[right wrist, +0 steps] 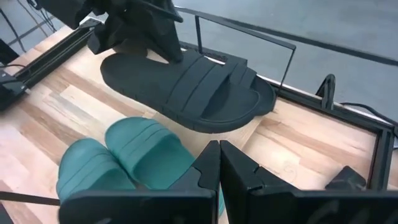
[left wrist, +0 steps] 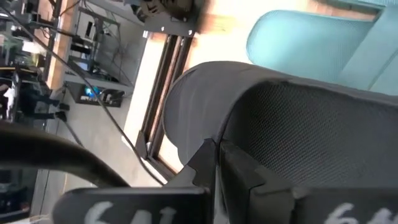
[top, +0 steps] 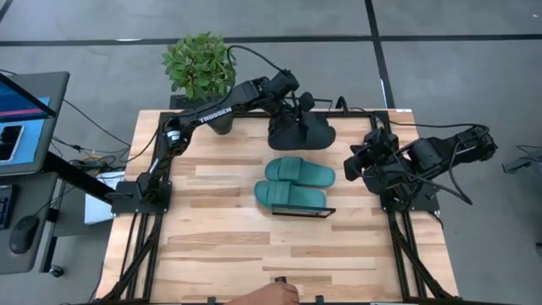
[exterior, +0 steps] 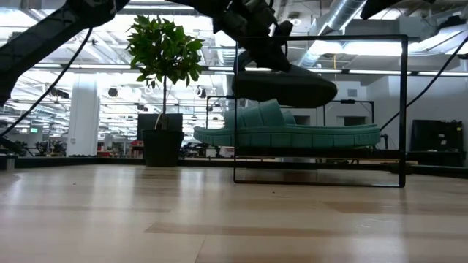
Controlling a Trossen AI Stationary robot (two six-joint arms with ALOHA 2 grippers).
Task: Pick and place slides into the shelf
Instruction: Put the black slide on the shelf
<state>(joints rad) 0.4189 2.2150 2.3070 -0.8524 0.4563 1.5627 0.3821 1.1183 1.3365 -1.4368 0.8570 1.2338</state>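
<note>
My left gripper (top: 298,108) is over the far middle of the table, shut on a black slide (top: 301,133). In the low view the black slide (exterior: 287,88) hangs above table height. I cannot tell whether a second black slide lies under or behind it. Two teal slides (top: 295,185) lie side by side on the shelf (top: 301,212), whose thin black wire frame (exterior: 404,109) stands around them. They rest on its board by their soles. My right gripper (right wrist: 217,163) is shut and empty, right of the teal slides (right wrist: 134,158). My left gripper holds the black slide by its far side edge, near mid-length, coming from above with the fingers pointing down. The gripper's own body hides the exact place of contact. The slide hangs about level, lifted clear of the table, and its dark surface (left wrist: 205,118) fills the left wrist view.
A potted plant (top: 200,66) stands at the table's far left. A thin wire rail (right wrist: 246,36) runs along the far right edge. A person's hand (top: 271,295) rests at the near edge. Bare wood (top: 220,254) lies between the shelf and the near edge.
</note>
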